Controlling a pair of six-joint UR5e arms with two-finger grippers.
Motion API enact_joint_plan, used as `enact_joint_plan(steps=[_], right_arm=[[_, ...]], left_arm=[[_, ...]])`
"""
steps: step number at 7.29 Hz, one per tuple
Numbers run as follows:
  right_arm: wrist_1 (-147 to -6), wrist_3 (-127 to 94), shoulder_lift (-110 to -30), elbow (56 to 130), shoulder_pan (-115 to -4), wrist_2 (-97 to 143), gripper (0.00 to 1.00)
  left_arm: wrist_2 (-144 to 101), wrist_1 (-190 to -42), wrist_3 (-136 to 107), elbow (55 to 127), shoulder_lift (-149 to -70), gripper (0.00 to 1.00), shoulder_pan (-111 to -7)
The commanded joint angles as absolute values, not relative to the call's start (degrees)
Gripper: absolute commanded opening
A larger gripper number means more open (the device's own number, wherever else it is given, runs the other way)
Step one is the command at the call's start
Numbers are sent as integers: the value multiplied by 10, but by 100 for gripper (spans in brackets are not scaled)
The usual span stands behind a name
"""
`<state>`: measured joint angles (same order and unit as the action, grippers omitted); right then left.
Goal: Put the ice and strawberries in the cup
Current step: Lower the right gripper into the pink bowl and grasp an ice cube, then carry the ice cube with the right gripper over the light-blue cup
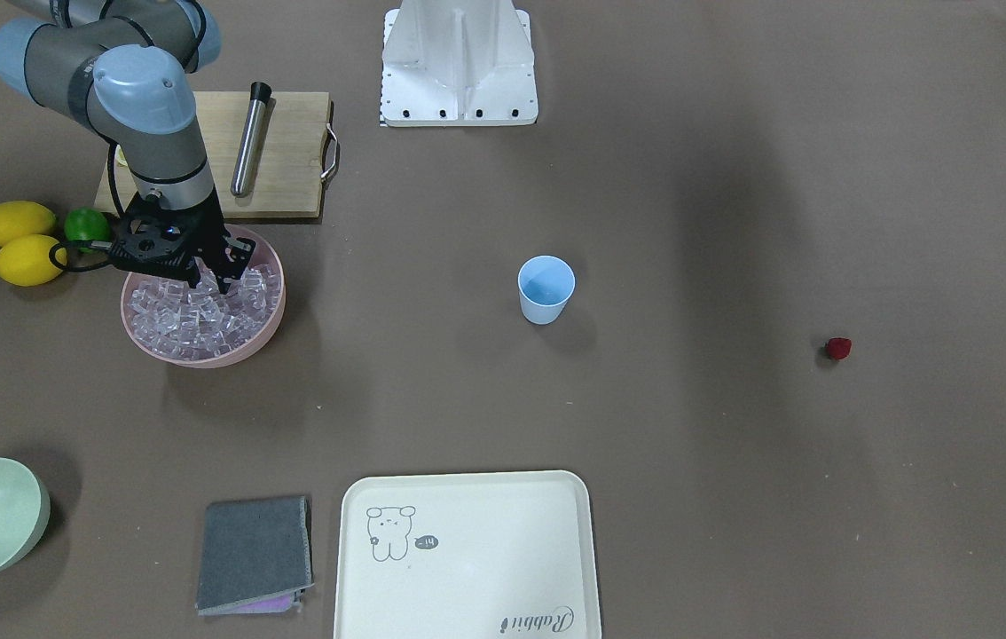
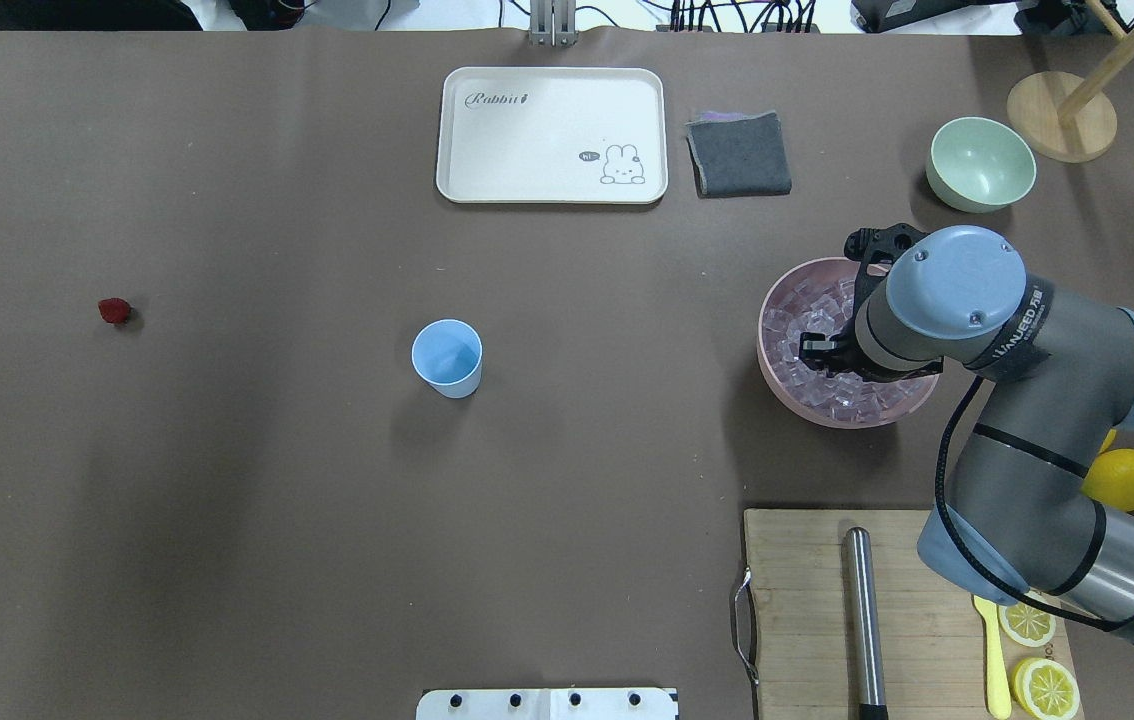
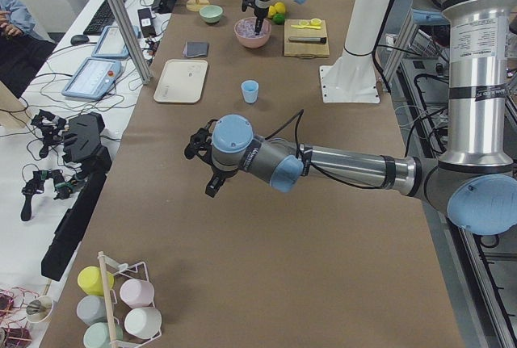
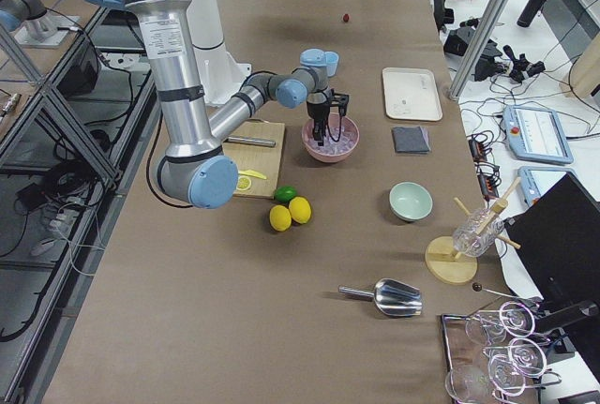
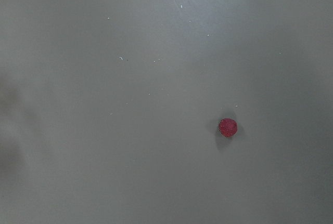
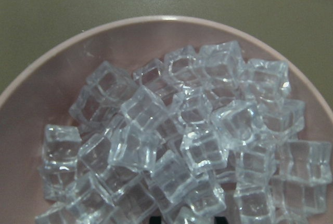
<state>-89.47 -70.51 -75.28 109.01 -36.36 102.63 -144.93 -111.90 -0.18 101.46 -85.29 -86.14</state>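
Right under & around the tips of the R gripper (image 1: 208,277) is the ice (image 6: 171,146), a heap of small clear cubes in a round pink bowl (image 1: 201,361). The tips dip into the heap & stand a bit apart w/ cubes between, but can't tell if they pinch one yet. The cubes look hard, smooth & shiny, prob. light & slippy, so one could pop out. Best to squeeze 1 cube on 2 flat sides, not on corners. The cup (image 1: 546,288) is light blue plastic, open side up, well apart from those tips, & looks empty. The strawberry (image 1: 838,348) is tiny, dark red & bumpy, alone on the brown table cover, down below the L gripper (image 3: 202,158), not touching it. The L fingers are wide open.
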Motion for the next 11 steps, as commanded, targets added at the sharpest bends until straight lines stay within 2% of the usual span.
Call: enact_joint_plan(steps=[1,5,8,9,11], right_arm=[[-896,-705,-749,1095,-377,1030,0],[-923,-736,-666,1114,-387,1024,0],[-948,-767,-532,1076,-298,930,0],[-979,-784,-480,1062,-272,907,0],[-979,-822,-400,964,-254,894,0]], left_arm=[[-1448,-1119,-2,1013,-853,99,-861],[-1449,-1120,-3,1010,-853,99,-861],[-1449,-1119,-3,1005,-853,99,-861],[-1449,-1119,-3,1004,-853,99,-861],[-1449,-1119,-3,998,-853,99,-861]])
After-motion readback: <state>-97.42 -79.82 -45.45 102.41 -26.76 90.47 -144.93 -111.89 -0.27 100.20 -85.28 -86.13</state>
